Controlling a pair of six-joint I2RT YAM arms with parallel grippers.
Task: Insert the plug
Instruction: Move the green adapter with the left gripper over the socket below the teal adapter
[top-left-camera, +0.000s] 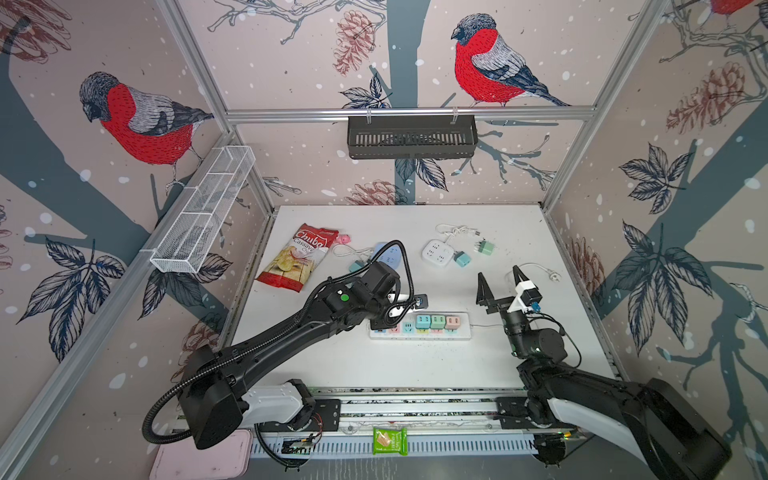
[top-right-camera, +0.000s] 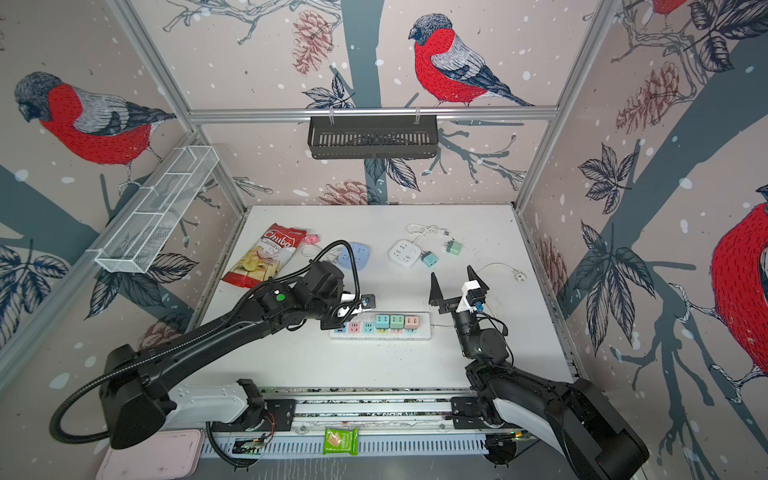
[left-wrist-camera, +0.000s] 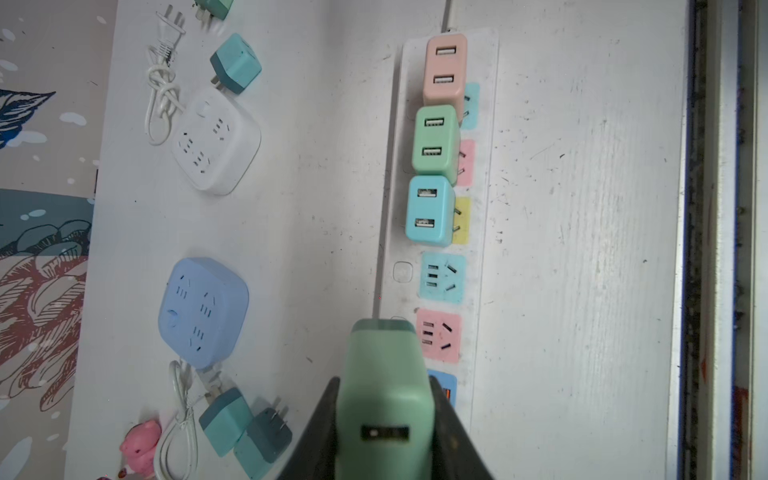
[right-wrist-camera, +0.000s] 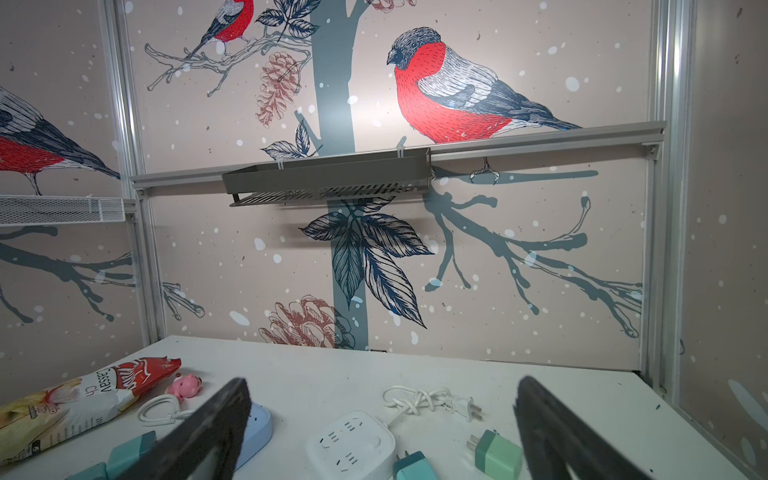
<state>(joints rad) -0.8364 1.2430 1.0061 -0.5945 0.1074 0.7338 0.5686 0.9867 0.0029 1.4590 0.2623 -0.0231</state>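
My left gripper (left-wrist-camera: 384, 386) is shut on a pale green plug (left-wrist-camera: 382, 357) with a USB port facing the wrist camera; its prongs are hidden. It hangs over the left end of the white power strip (left-wrist-camera: 486, 124), beside the free pink socket (left-wrist-camera: 438, 336). A free blue socket (left-wrist-camera: 441, 277) lies just beyond. Pink (left-wrist-camera: 444, 70), green (left-wrist-camera: 435, 143) and blue (left-wrist-camera: 430, 210) plugs sit in the strip. In both top views the left gripper (top-left-camera: 378, 322) covers the strip's (top-left-camera: 461, 328) left end. My right gripper (top-left-camera: 497, 271) stands open and empty, raised to the right of the strip.
At the back of the table lie a chips bag (top-left-camera: 297, 257), a pink toy (top-left-camera: 344, 239), a blue socket cube (top-left-camera: 388, 253), a white socket cube (top-left-camera: 437, 252) with knotted cord, and loose teal (top-left-camera: 461, 258) and green (top-left-camera: 484, 247) plugs. A black basket (top-left-camera: 411, 137) hangs on the back wall.
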